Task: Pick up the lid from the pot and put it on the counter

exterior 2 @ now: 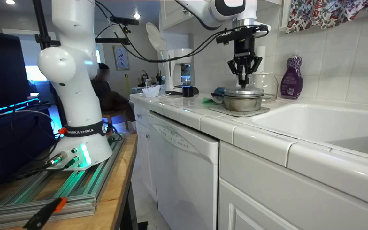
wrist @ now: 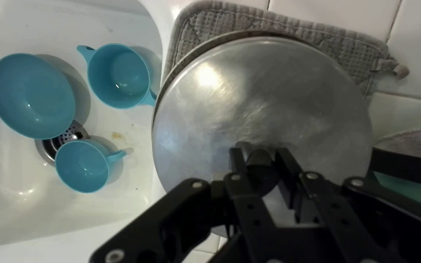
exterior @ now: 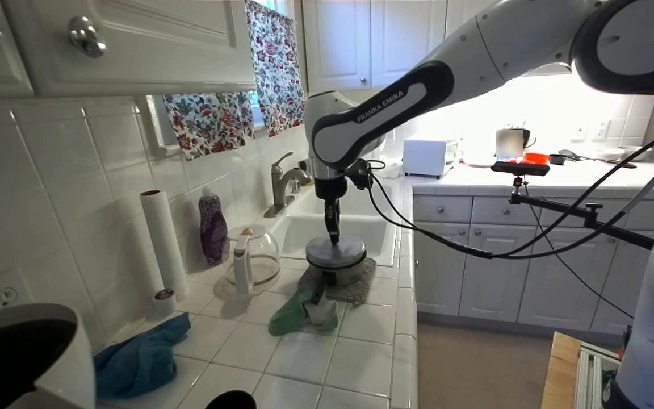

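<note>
The lid, a grey metal disc, lies over the pot in both exterior views (exterior: 322, 251) (exterior 2: 233, 92) and fills the middle of the wrist view (wrist: 254, 98). Its dark knob (wrist: 260, 160) stands between my fingertips. My gripper (wrist: 257, 151) points straight down and appears shut on the knob; it shows above the lid in both exterior views (exterior: 334, 241) (exterior 2: 244, 83). The grey pot (exterior: 351, 276) (exterior 2: 243, 104) is under the lid, its inside hidden. Its rim (wrist: 186, 62) shows past the lid's edge. The counter (exterior: 361, 363) is white tile.
The pot stands on a grey quilted mat (wrist: 217, 22) beside the white sink (exterior 2: 324, 118). Turquoise cups (wrist: 119, 76) and a bowl (wrist: 31, 95) lie in the sink. A green cloth (exterior: 290, 312), glass jug (exterior: 264, 258), purple bottle (exterior: 212, 230) and faucet (exterior: 279, 187) stand nearby.
</note>
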`<state>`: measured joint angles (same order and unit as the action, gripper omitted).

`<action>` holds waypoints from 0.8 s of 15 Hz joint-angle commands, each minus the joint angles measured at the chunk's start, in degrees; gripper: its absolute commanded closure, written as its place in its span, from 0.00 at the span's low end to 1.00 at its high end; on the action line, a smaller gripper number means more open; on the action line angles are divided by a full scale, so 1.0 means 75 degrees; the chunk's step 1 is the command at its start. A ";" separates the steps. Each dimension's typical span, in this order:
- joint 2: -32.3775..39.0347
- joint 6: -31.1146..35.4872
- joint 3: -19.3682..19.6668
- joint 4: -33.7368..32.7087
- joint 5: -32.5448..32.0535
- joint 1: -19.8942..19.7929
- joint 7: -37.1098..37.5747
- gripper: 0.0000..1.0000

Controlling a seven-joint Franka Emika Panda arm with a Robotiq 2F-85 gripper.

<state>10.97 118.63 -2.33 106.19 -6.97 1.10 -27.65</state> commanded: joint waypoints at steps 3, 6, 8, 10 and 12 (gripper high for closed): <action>-0.0788 -0.0209 0.0002 0.0144 -0.0242 -0.0004 0.0197 0.94; -0.1156 -0.0214 0.0161 0.0131 -0.0210 -0.0152 0.0133 0.94; -0.1359 -0.0155 0.0378 0.0120 -0.0176 -0.0325 0.0122 0.94; -0.1503 -0.0108 0.0638 0.0109 -0.0146 -0.0538 0.0128 0.94; -0.1615 -0.0161 0.0918 0.0118 -0.0199 -0.0777 0.0161 0.94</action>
<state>0.86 118.01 2.60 106.28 -7.29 -2.73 -27.25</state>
